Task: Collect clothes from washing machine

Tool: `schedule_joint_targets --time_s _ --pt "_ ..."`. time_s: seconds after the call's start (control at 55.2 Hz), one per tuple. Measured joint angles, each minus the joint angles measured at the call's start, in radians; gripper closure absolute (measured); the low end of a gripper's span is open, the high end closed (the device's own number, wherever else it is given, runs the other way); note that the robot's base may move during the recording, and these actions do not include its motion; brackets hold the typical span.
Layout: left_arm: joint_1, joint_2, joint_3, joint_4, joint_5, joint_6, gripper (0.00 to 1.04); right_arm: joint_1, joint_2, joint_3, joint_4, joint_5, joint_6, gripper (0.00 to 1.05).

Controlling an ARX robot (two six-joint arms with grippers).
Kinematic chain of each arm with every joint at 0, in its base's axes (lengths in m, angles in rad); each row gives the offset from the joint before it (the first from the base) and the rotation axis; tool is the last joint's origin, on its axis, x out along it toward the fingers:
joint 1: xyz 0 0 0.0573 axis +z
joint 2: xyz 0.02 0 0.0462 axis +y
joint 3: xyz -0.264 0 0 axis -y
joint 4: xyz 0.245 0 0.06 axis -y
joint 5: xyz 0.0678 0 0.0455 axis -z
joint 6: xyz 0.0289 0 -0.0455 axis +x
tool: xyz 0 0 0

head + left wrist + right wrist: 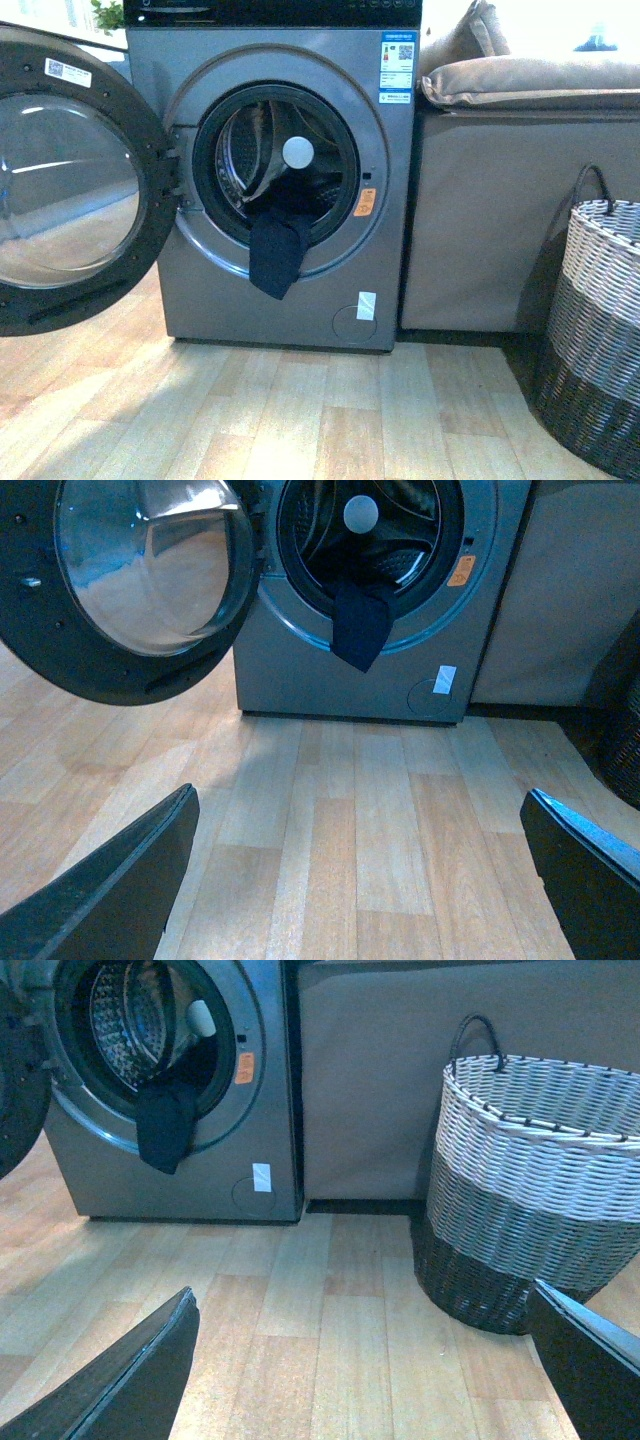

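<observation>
Plank flooring [300, 420] fronts the washing machine [290, 300]; its open door [60, 180] lets the navy garment [277, 255] droop out; my left pincer [360, 795] and right pincer [362, 1290] hang released.

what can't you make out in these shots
- Inside of the woven basket: right wrist view, hidden by its own wall; front view cuts it at the right edge.
- Rest of the dark garment: front view, lost in the dark drum.
- Blue-white label text: front view, too small.
</observation>
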Motion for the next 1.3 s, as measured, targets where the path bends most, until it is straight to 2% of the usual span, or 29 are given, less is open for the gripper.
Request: schedule_joint_targets --time_s 1.305 --pt "0.0 0.0 0.0 0.0 0.0 0.0 0.07 -0.001 0.0 0.0 0.002 -0.003 0.0 0.07"
